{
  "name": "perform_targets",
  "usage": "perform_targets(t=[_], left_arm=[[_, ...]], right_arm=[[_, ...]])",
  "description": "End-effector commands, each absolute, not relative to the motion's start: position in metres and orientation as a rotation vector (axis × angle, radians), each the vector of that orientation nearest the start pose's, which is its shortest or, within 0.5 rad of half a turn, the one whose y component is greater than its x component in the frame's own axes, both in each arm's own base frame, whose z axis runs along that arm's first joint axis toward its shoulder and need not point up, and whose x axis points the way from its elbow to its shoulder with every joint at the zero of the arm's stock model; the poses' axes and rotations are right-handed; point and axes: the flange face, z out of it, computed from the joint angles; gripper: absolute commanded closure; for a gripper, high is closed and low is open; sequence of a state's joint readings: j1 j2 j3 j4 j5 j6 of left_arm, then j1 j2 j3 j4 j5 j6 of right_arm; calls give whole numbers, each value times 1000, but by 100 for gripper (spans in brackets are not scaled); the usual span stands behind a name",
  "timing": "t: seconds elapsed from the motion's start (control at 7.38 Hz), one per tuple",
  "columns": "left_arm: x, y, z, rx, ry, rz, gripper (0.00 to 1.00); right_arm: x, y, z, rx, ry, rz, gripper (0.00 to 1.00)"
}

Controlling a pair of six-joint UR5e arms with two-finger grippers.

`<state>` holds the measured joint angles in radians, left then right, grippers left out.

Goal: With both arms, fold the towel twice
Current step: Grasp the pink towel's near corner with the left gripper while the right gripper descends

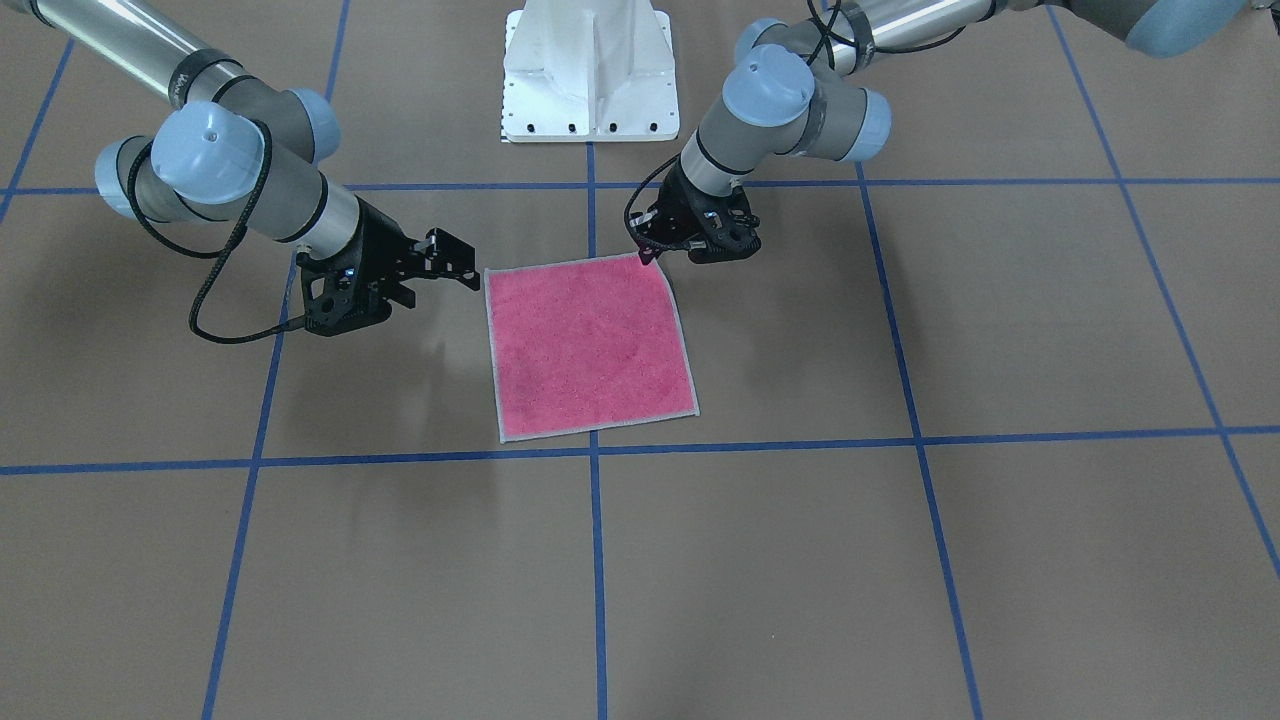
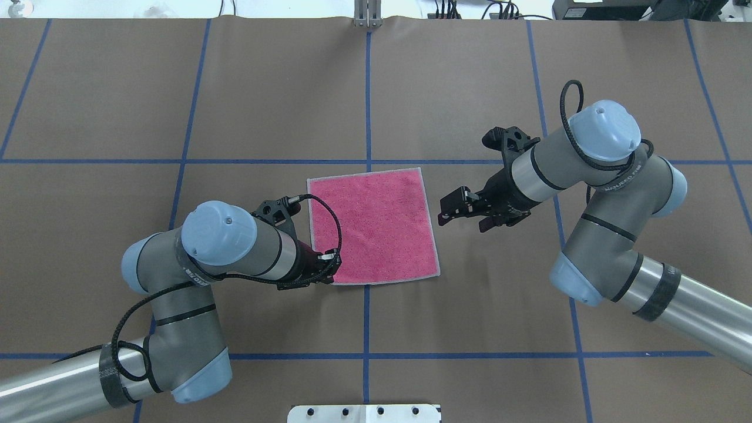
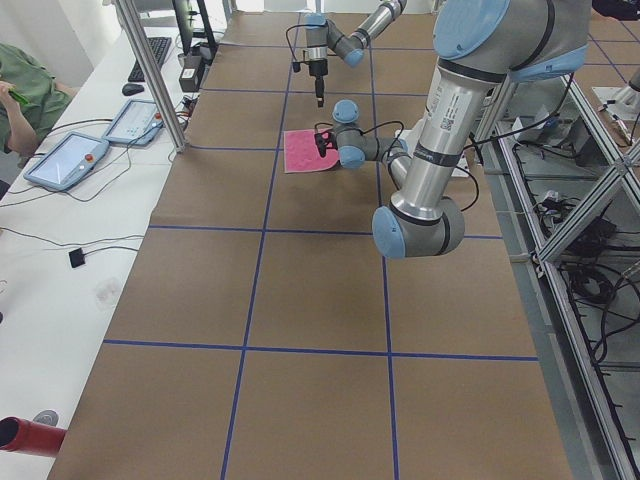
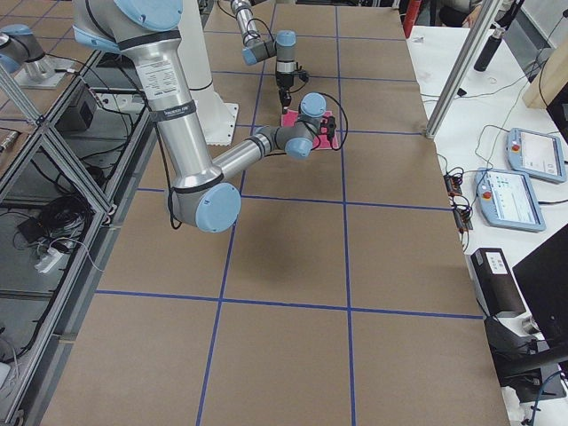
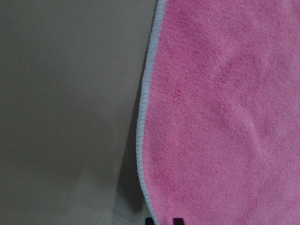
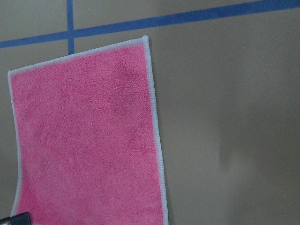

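Left gripper [image 1: 648,256] down at one robot-side corner of towel [image 1: 590,350]; clenched shut. Right gripper [image 2: 447,210] spread and empty, just beside the opposite edge. Towel flat on table [image 1: 900,560], pink face up, between both grippers. Judged progress: no fold made; both folds left.

Towel [image 2: 374,226] flat, unfolded, pink face up; left arm [image 2: 235,241] over its near corner, right arm [image 2: 564,167] beside opposite edge.

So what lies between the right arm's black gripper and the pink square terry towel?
Only a narrow strip of bare brown table paper; the overhead view shows the right gripper just off the towel, at its right edge.
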<state>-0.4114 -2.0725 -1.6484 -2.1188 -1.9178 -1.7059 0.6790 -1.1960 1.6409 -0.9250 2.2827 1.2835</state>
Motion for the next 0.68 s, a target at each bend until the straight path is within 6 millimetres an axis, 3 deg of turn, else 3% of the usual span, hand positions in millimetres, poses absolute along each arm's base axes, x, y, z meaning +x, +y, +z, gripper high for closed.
perform_targets(t=[0.0, 0.41, 0.54], left_arm=[[562, -356, 267, -150, 1158, -290, 100], [562, -356, 267, -152, 1158, -292, 100], [561, -357, 267, -151, 1158, -294, 100]], right_arm=[[-458, -428, 336, -122, -1203, -29, 0], [-507, -388, 345, -85, -1156, -30, 1], [-510, -385, 344, -85, -1154, -33, 2]])
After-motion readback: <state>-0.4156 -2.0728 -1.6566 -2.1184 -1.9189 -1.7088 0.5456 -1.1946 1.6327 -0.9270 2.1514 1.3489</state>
